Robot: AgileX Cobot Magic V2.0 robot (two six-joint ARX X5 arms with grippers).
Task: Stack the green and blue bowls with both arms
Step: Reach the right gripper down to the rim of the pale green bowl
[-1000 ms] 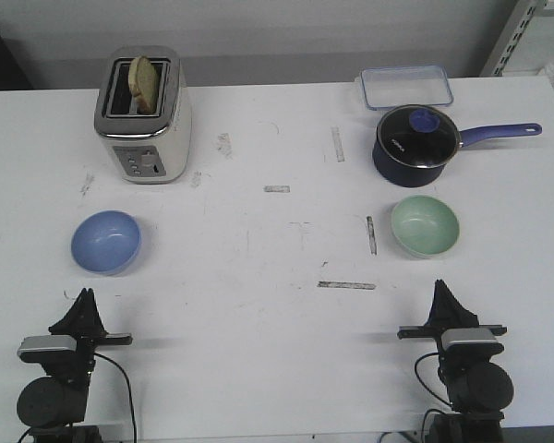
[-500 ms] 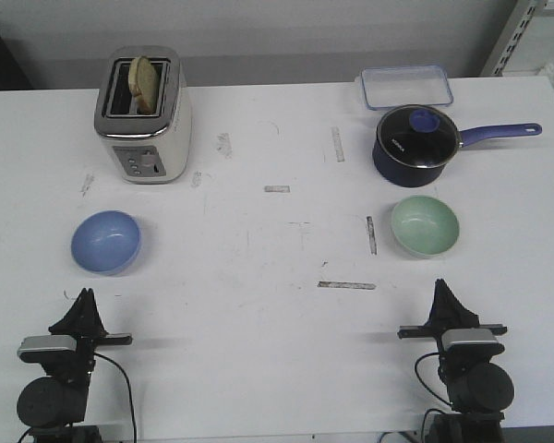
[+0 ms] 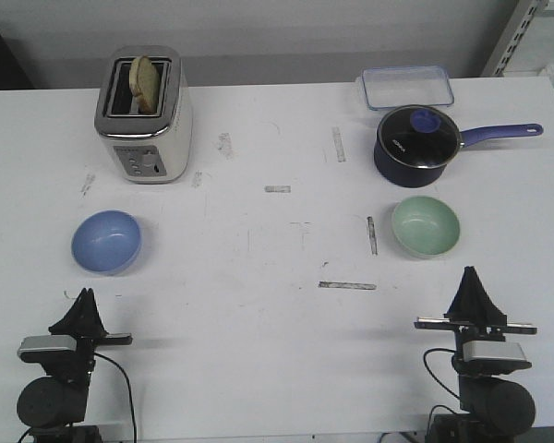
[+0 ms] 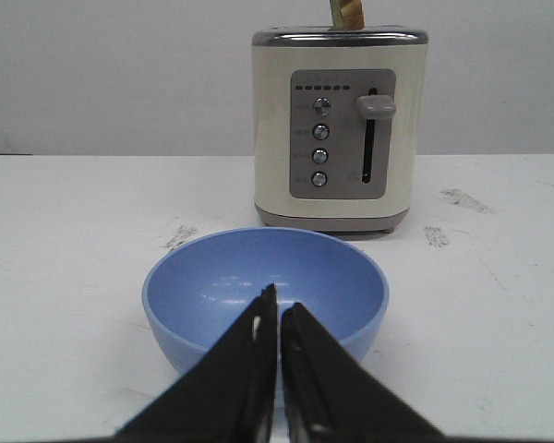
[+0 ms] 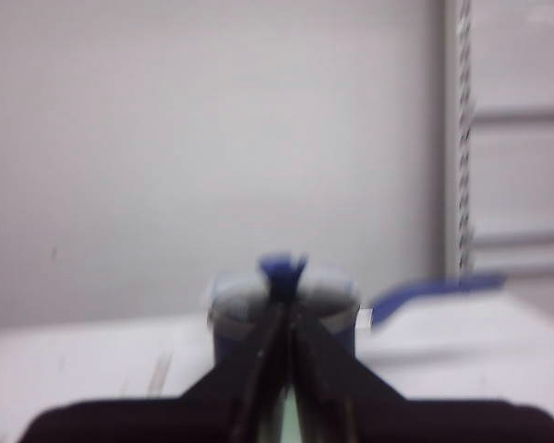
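Note:
The light blue bowl [image 3: 106, 242] sits upright on the left of the white table; it also fills the left wrist view [image 4: 266, 286]. The pale green bowl [image 3: 426, 225] sits on the right, just in front of the navy saucepan. My left gripper [image 3: 85, 297] is shut and empty, a short way in front of the blue bowl [image 4: 278, 300]. My right gripper [image 3: 470, 275] is shut and empty, in front of the green bowl and a little to its right. The right wrist view is blurred; its gripper [image 5: 286, 305] points at the saucepan, and a green sliver [image 5: 290, 426] shows between the fingers.
A cream toaster [image 3: 144, 115] with a slice of bread stands at the back left, behind the blue bowl [image 4: 340, 125]. The dark navy saucepan [image 3: 415, 140] with a long handle stands behind the green bowl [image 5: 283, 305]. A clear plastic container [image 3: 404, 86] lies at the back right.
My right arm has moved to the right and risen. The left arm and both bowls have not moved.

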